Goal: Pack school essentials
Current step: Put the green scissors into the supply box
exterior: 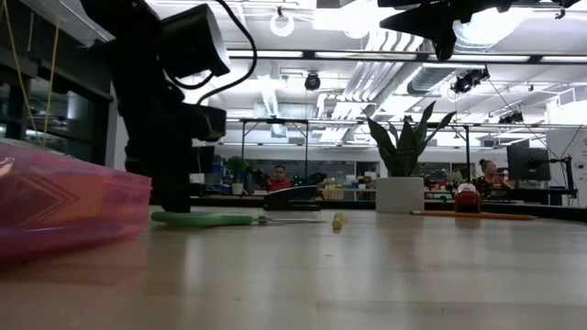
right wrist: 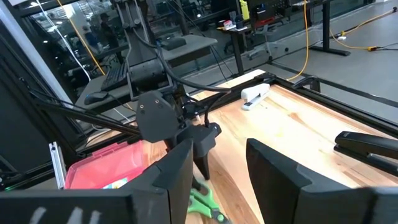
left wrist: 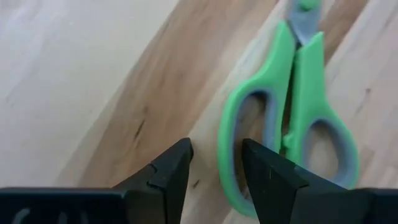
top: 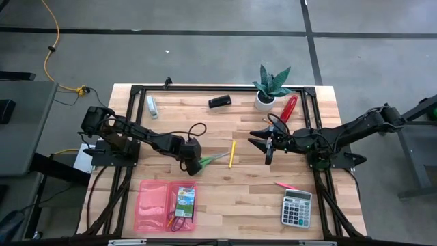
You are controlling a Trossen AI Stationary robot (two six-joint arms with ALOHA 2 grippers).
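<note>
Green-handled scissors (top: pixel 210 160) lie flat on the table, blades toward the right edge. My left gripper (top: pixel 194 161) is low at their handle end and open. In the left wrist view (left wrist: pixel 216 154) one finger is beside the handle loop (left wrist: pixel 227 140) and the other over it. A yellow pencil (top: pixel 232 154) lies just to the right. My right gripper (top: pixel 265 143) hangs open above the table, right of the pencil, touching nothing (right wrist: pixel 217 165). The pink case (top: pixel 167 205) near the front edge holds a green-blue box (top: pixel 185 201) and purple-handled scissors (top: pixel 179 223). My left gripper comes down from above at the scissors' handle end (left wrist: pixel 249 193). One finger (left wrist: pixel 267 177) covers the rim of a handle loop. I cannot tell whether it touches the scissors. They lie flat on the wood.
A grey calculator (top: pixel 297 208) and a pink pencil (top: pixel 287 186) lie at the front right. A potted plant (top: pixel 272 87), a red oblong object (top: pixel 289 107), a black stapler (top: pixel 220 101) and a white stapler (top: pixel 151 106) stand along the far side. The table's middle shows bare wood.
</note>
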